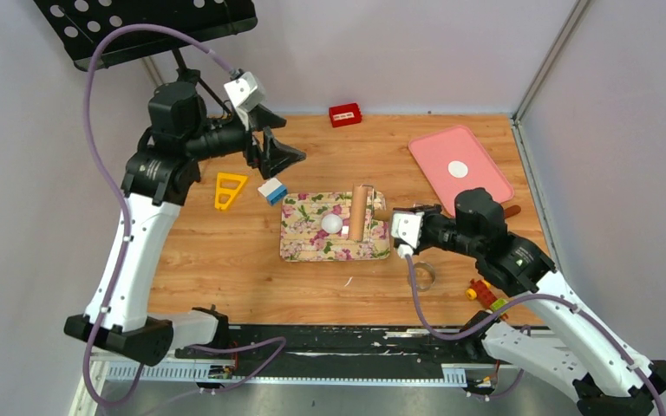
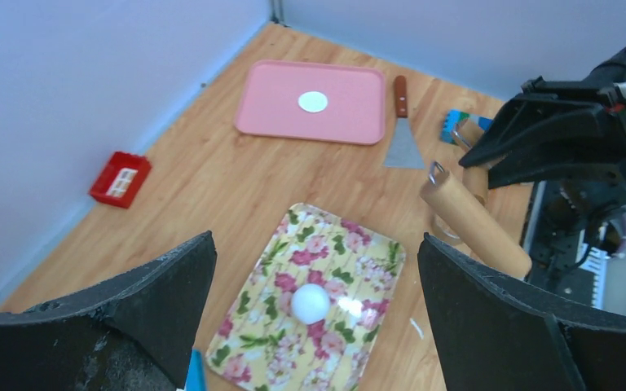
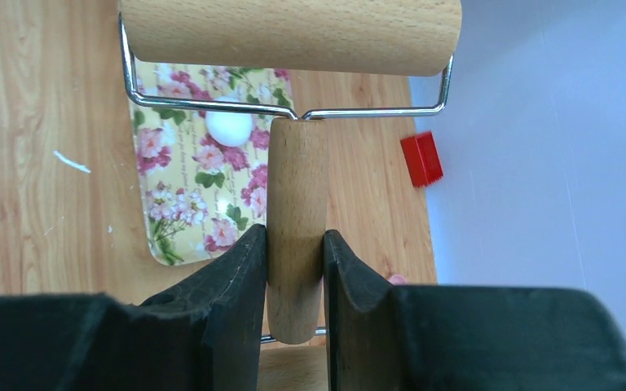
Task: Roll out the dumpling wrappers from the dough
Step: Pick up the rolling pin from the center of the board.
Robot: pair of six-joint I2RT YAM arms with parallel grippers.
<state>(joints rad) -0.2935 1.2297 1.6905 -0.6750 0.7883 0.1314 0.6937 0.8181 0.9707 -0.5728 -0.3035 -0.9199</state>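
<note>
While the right pincer (image 3: 295,244) is clamped on the wooden handle of the rolling pin (image 3: 289,32), the roller lies crosswise over the right part of the floral board (image 1: 299,243), just beside the dough (image 1: 331,224) and apart from it; the dough is a smooth white ball near the middle of that board, which sits at the centre of the counter (image 1: 225,260); the left pincer (image 1: 273,152) hangs above the far-left part of the counter, its fingers spread wide with nothing between them; one dumpling wrapper (image 1: 458,169), a flat white disc, lies in the middle of the pink tray (image 1: 434,152) at the far right corner; a metal ring cutter (image 1: 422,275) rests toward the near edge, right of the board; a red block (image 1: 344,114) sits at the far edge.
</note>
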